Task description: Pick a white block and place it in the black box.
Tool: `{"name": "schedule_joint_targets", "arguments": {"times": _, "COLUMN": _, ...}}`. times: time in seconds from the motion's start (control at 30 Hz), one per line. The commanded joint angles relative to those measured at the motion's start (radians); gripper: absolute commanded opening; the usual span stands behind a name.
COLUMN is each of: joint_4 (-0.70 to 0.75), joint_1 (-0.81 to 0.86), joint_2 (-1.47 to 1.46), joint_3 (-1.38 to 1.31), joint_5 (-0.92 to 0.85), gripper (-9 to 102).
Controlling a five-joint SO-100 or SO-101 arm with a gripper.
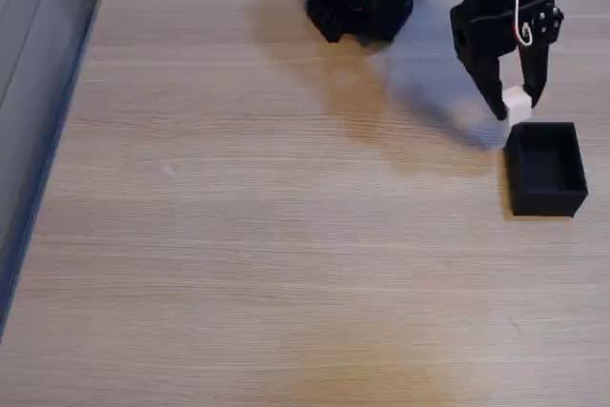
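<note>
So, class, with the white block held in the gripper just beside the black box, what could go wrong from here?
1. The white block sits at the very tips of the gripper, so it might slip out early.
2. It appears to hang at the black box's far edge, not over the opening; released now, it could hit the rim or land on the table.

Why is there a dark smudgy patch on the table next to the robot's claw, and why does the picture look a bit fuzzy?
In the fixed view, the smudge is the arm's soft shadow on the table, lying left of the gripper; the whole picture is slightly blurred, so the white block between the jaws has soft edges; the black box is so dark that its inside shows almost no detail.
</note>
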Motion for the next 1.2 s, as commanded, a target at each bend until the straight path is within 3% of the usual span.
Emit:
{"name": "schedule_joint_targets", "arguments": {"times": 0.0, "joint_4": 0.012, "joint_1": -0.017, "joint_2": -0.044, "joint_3": -0.081, "joint_5": 0.014, "gripper": 0}}
{"name": "schedule_joint_targets", "arguments": {"times": 0.67, "joint_4": 0.084, "joint_1": -0.06, "joint_2": -0.408, "joint_3": -0.472, "joint_5": 0.077, "gripper": 2}}
{"name": "schedule_joint_targets", "arguments": {"times": 0.73, "joint_4": 0.087, "joint_1": -0.06, "joint_2": -0.411, "joint_3": -0.472, "joint_5": 0.075, "gripper": 5}}
{"name": "schedule_joint_targets", "arguments": {"times": 0.8, "joint_4": 0.106, "joint_1": -0.061, "joint_2": -0.413, "joint_3": -0.469, "joint_5": 0.052, "gripper": 19}}
{"name": "schedule_joint_targets", "arguments": {"times": 0.93, "joint_4": 0.129, "joint_1": -0.063, "joint_2": -0.413, "joint_3": -0.466, "joint_5": 0.043, "gripper": 25}}
{"name": "schedule_joint_targets", "arguments": {"times": 1.07, "joint_4": 0.13, "joint_1": -0.058, "joint_2": -0.408, "joint_3": -0.472, "joint_5": 0.043, "gripper": 21}}
{"name": "schedule_joint_targets", "arguments": {"times": 1.17, "joint_4": 0.13, "joint_1": -0.051, "joint_2": -0.39, "joint_3": -0.476, "joint_5": 0.052, "gripper": 1}}
